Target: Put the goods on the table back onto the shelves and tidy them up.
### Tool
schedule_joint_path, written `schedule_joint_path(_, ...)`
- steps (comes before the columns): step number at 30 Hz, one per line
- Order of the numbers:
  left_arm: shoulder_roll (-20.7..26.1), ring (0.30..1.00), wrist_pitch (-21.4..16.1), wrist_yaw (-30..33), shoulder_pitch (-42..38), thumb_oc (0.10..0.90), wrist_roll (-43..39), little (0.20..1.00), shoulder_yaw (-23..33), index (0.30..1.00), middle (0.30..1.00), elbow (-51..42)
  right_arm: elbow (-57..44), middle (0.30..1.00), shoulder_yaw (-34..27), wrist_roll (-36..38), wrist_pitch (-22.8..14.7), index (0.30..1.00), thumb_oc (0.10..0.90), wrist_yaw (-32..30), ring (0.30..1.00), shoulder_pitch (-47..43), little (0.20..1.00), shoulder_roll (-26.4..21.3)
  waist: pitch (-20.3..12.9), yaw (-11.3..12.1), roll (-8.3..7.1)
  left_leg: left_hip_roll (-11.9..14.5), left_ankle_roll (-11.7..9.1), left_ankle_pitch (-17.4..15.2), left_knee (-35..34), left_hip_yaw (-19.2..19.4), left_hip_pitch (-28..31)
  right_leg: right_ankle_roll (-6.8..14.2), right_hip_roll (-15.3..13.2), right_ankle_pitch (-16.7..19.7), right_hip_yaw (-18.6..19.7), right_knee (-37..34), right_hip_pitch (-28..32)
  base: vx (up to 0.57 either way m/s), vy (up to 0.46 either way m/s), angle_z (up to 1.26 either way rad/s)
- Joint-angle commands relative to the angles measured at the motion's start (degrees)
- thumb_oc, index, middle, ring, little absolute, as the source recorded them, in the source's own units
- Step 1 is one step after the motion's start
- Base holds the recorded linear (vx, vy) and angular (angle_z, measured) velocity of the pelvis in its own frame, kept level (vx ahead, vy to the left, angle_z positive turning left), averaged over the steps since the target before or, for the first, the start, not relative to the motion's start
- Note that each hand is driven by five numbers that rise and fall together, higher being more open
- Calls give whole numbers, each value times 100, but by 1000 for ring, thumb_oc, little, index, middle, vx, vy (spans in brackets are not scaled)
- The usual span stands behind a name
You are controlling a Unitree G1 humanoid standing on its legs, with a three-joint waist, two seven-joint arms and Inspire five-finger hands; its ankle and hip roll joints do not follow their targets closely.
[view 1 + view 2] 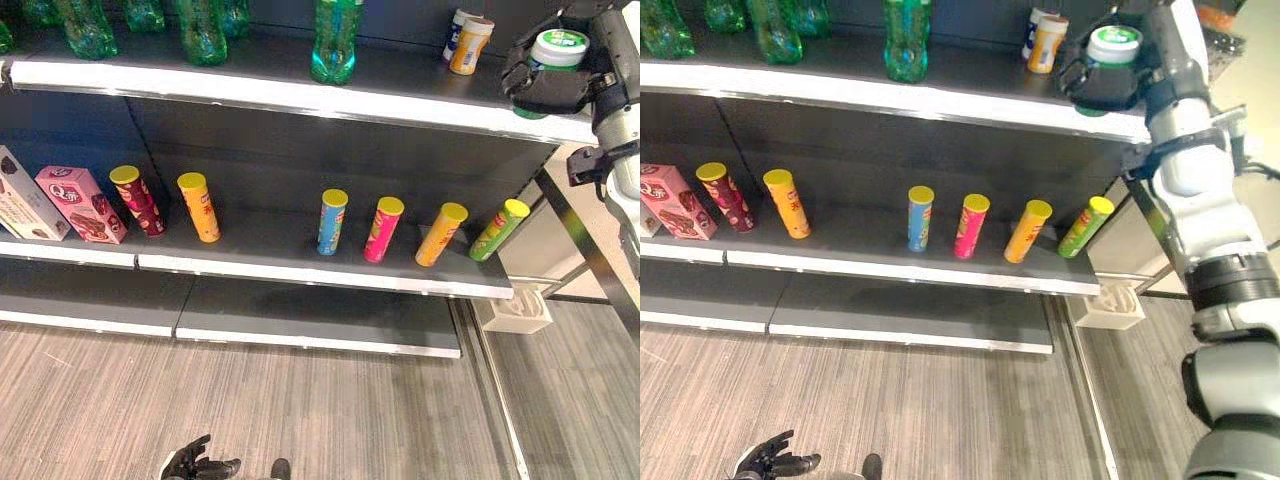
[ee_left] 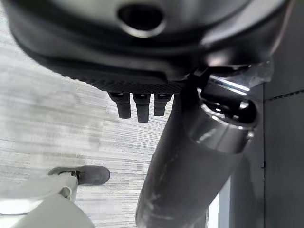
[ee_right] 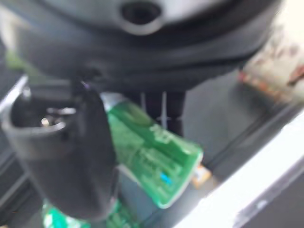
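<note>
At the top shelf's right end (image 1: 420, 112), your right hand (image 1: 548, 88) has its fingers curled round a green tub with a white lid (image 1: 556, 48), just over the front edge. Carry it deeper before releasing, clear of the two small bottles (image 1: 466, 42). Your left hand (image 1: 200, 462) hangs low, fingers relaxed.

No wording can be made out on any of the goods. The pink box (image 1: 82, 203) on the middle shelf (image 1: 300, 268) carries large white lettering, too small to read. The crisp tubes (image 1: 331, 222) beside it have printed wrappers with only blurs of colour. The green canister (image 3: 152, 156) clasped in the right hand (image 1: 548, 88) bears a label with pale and blue marks, blurred beyond reading
</note>
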Motion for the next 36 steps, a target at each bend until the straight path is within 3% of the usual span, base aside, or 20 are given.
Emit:
schedule_joint_path(1, 356, 900, -246, 47, -29, 800, -155, 900, 28, 900, 900, -108, -433, 300, -152, -15, -291, 300, 400, -443, 300, -1034, 300, -406, -324, 78, -161, 183, -459, -193, 14, -221, -29, 124, 329, 570, 190, -1768, 372, 126, -155, 24)
schedule_joint_path(4, 247, 900, -211, 6, -29, 800, -255, 900, -41, 900, 900, -76, -49, 300, 45, 188, -255, 300, 400, -290, 300, -1125, 300, -513, -491, 91, -330, 307, -626, -172, 14, -307, -25, 92, 537, 577, 72, -2209, 745, 139, -227, 72)
schedule_joint_path(9, 200, 900, -153, -21, -160, 800, -275, 900, -203, 900, 900, 57, 806, 300, 391, 331, -199, 300, 400, -269, 300, -1578, 300, -529, -572, 149, -377, 460, -797, -109, 14, -516, -71, 18, 666, 409, -251, -2241, 919, 46, -140, 41)
schedule_joint_path(23, 215, 900, -78, 8, -286, 800, -326, 900, -142, 900, 900, 379, 1701, 300, 198, 600, -232, 300, 400, -392, 300, -1619, 300, -1183, -536, 145, -275, 667, -1163, 216, 14, -1059, -423, -170, 885, 107, -943, -2241, 1102, -4, -91, 29)
schedule_joint_path(36, 183, 900, -74, 18, -413, 800, -283, 900, -81, 900, 900, 735, 1987, 300, -181, 737, -284, 300, 400, -480, 300, -1303, 300, -1169, -481, 119, -111, 741, -1326, 357, 14, -1032, -446, -261, 975, -35, -1224, -2241, 1250, 13, -56, 10)
